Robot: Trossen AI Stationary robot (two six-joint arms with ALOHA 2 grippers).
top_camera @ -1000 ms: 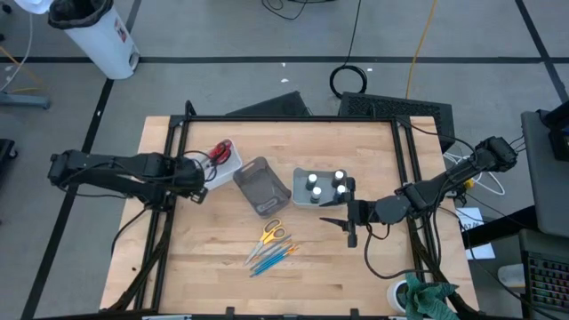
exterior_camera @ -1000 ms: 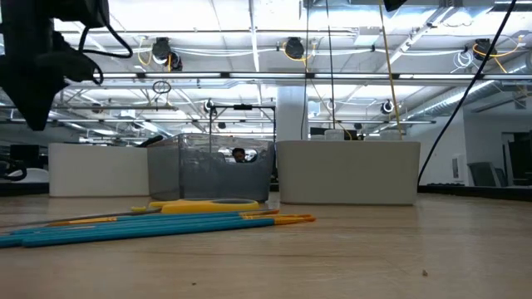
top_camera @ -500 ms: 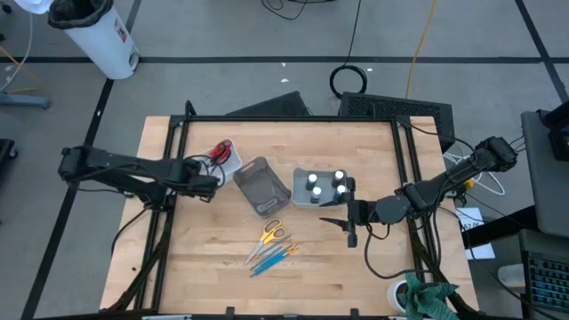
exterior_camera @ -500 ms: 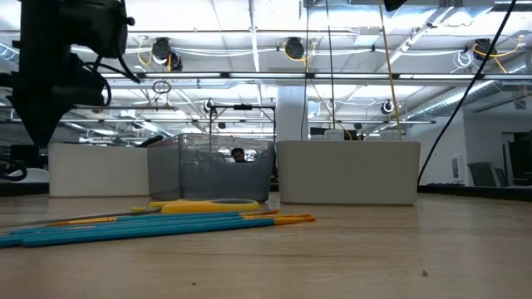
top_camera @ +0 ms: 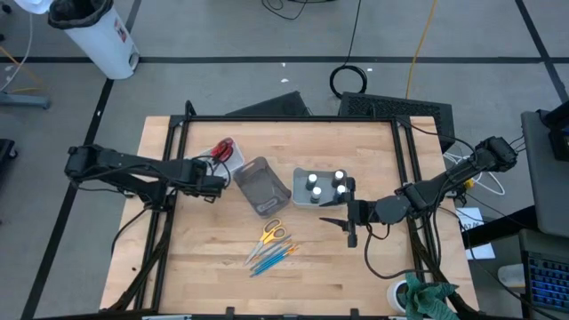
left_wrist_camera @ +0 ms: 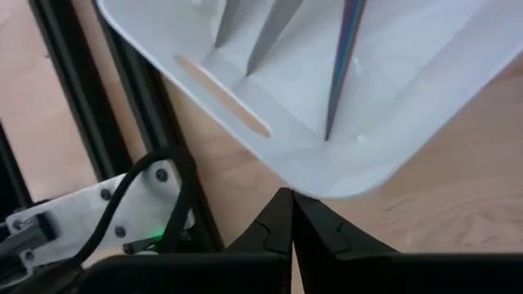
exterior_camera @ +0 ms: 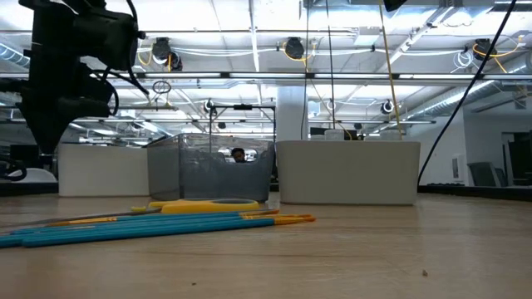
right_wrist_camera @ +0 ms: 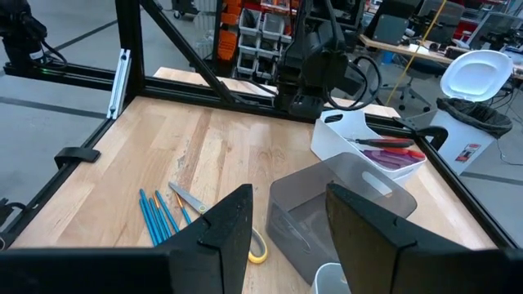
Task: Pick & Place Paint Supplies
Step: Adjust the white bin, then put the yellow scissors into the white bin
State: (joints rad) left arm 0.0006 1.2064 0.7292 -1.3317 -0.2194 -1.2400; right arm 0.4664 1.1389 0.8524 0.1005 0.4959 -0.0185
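Several dark bottles with white caps (top_camera: 326,183) stand in a white tray (top_camera: 303,198) right of centre. Yellow-handled scissors (top_camera: 271,233) and several blue and orange brushes (top_camera: 271,258) lie flat on the table near the front; they also show in the right wrist view, scissors (right_wrist_camera: 189,198) and brushes (right_wrist_camera: 155,216). Red and purple scissors (top_camera: 221,151) lie in a second white tray (top_camera: 233,160) at the left. My left gripper (top_camera: 217,185) is shut, pointing steeply down, just beside that tray's corner (left_wrist_camera: 327,186). My right gripper (top_camera: 342,224) is open and empty near the bottle tray. My left gripper's shut fingertips (left_wrist_camera: 288,204) stand right at the rounded corner of the white scissors tray's rim (left_wrist_camera: 327,186), pointing steeply down, on an arm from the table's left. I cannot tell whether they touch it.
A clear grey bin (top_camera: 262,186) stands between the two white trays, tilted askew; it also shows in the right wrist view (right_wrist_camera: 327,204). A black frame (top_camera: 284,118) runs round the table's edges. Bare wood lies at the far side and the near left.
My left gripper has gone toward the table's right edge, along the near side of the scissors tray toward the grey bin. My right arm and the supplies have kept still, but for the scissors tray and its scissors, which have shifted a little.
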